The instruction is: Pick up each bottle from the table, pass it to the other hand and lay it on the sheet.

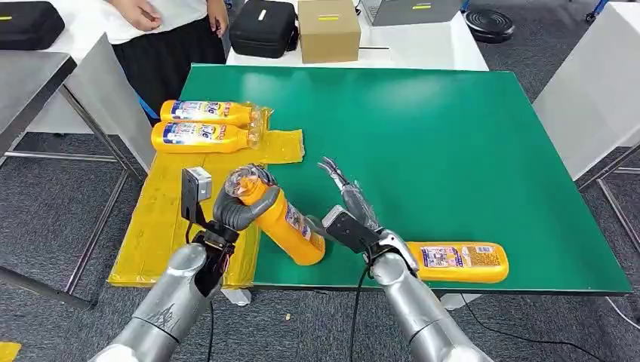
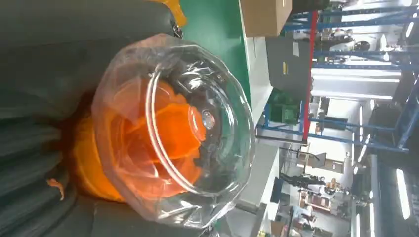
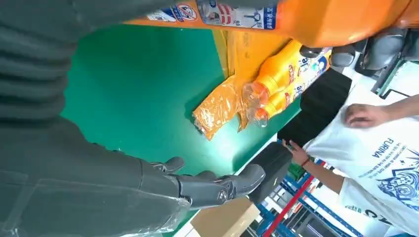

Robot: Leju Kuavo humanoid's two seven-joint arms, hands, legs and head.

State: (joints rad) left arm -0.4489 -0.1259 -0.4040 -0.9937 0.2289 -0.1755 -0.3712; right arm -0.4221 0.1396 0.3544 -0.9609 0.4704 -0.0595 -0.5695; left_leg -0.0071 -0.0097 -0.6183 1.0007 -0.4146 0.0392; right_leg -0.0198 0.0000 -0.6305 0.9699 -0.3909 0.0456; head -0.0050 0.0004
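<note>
My left hand (image 1: 240,202) grips an orange bottle (image 1: 290,226) near its clear cap, holding it tilted above the green table's near edge. The left wrist view looks straight at that clear cap (image 2: 173,128). My right hand (image 1: 353,207) is open just right of the bottle, fingers stretched out and apart from it; its fingers (image 3: 217,185) show over the green table. Two orange bottles (image 1: 202,125) lie side by side on the yellow sheet (image 1: 158,219) at the far left. Another orange bottle (image 1: 456,262) lies on the table by my right forearm.
The green table (image 1: 438,143) spreads wide to the right. A person (image 1: 162,30) stands behind the sheet's far end. A black case (image 1: 263,29) and a cardboard box (image 1: 329,30) sit on a white table beyond.
</note>
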